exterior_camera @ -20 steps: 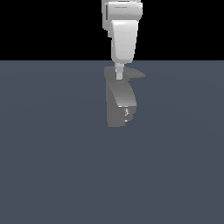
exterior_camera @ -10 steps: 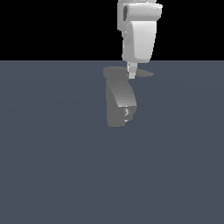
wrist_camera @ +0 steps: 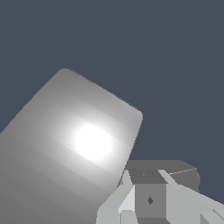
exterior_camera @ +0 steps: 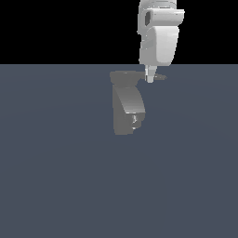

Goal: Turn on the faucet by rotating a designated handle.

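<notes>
The white robot arm's gripper has shifted toward the exterior view's right over the last second, moving from above the top of the small matte grey faucet out along the thin, flat, tapering grey lever handle that projects sideways from that top. The handle's tip now shows further to the exterior view's right than a second ago, though it is too small to say whether it has swung. The fingertips sit at the handle's height, touching or just beside it. Judged from this, the arm is pushing or sweeping the lever round, so the turning step looks under way but not clearly complete.

How far the jaws stand apart cannot be told: the exterior view shows only one narrow pale tip, and the wrist view shows the finger bases low in the picture beside the faucet's broad flat grey surface. Nothing appears clamped between them.

The faucet stands on the plain dark blue-grey floor, nearer its far edge than its near edge.

No brand, label or writing is readable anywhere
</notes>
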Robot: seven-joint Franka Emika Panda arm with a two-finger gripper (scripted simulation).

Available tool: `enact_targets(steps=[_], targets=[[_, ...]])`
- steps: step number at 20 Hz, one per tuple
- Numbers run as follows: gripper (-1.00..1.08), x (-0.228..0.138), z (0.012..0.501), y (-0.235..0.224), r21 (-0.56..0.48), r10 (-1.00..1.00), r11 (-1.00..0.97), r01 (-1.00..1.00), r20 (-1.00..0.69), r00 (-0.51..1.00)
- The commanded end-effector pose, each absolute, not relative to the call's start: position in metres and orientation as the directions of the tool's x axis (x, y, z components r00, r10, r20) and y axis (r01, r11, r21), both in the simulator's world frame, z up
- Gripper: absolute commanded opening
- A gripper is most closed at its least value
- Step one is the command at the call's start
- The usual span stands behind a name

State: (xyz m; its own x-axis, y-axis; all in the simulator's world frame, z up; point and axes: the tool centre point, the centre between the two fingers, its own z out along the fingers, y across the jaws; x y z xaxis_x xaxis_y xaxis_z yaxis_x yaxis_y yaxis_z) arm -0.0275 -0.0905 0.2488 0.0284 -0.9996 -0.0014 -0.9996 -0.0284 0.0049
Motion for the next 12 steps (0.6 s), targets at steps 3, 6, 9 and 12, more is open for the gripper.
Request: enact_targets(steps=[3,6,9,12], targets=[[-1.0,-0.014,0.249,-0.108,0.0,-1.0,-0.02,-1.0,0.0,0.02],[-1.0,-0.007,0.249,-0.118,0.0,-1.0,-0.017,-1.0,0.0,0.017],[-1.0,0.0,0.249,-0.127,0.0,-1.0,-0.015,-1.0,0.0,0.015],[-1.0,0.007,0.249,-0.137,0.0,-1.0,-0.012,-1.0,0.0,0.012]])
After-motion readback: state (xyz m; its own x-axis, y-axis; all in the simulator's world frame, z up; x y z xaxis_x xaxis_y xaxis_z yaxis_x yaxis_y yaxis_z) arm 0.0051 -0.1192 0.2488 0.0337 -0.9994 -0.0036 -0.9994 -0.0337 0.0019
